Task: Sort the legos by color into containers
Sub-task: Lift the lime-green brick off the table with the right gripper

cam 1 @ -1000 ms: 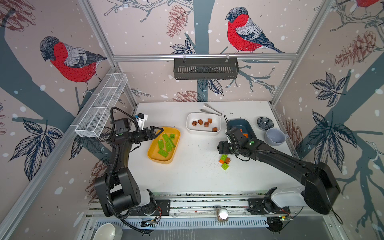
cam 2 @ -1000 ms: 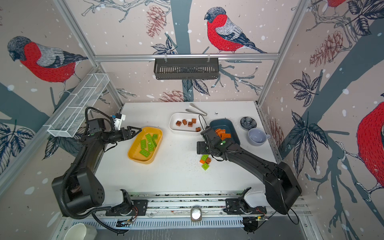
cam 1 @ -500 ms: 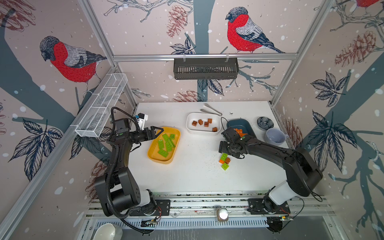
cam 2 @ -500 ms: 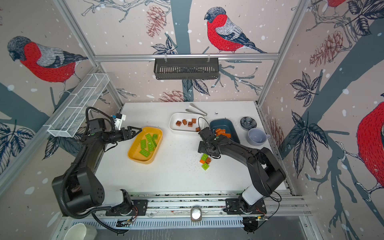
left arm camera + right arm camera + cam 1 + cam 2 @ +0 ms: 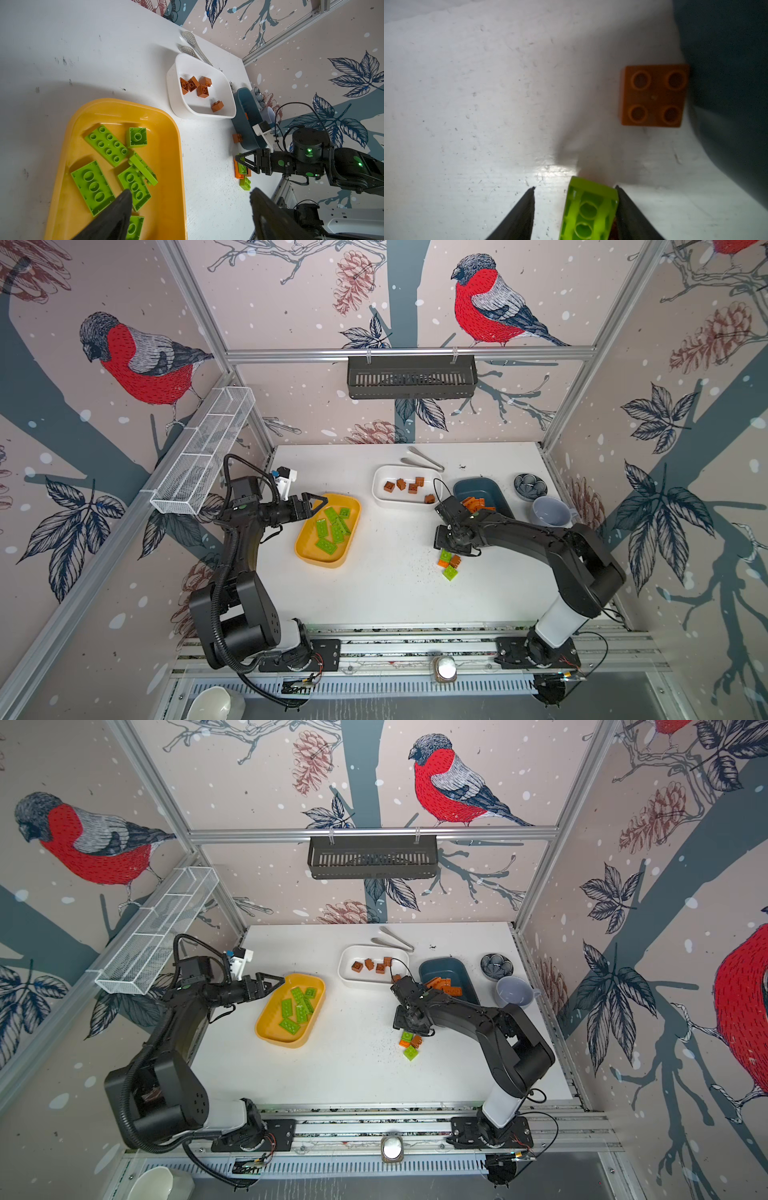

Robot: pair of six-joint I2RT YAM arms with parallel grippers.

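white tabletop [image 5: 386, 597]: a green lego [image 5: 588, 209], right of centre, is straddled by the right gripper [image 5: 574, 188], jaws apart, one finger touching. full closure is required, then transfer to the yellow tub [image 5: 307, 551]. left gripper [image 5: 316, 503] is spread, empty.

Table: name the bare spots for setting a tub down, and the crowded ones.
Free: the front strip of the table between the yellow tub, the loose bricks and the front rail; also the back left corner, behind the yellow tub and left of the white tub. Crowded: back right, around the teal tub, mug and dish.
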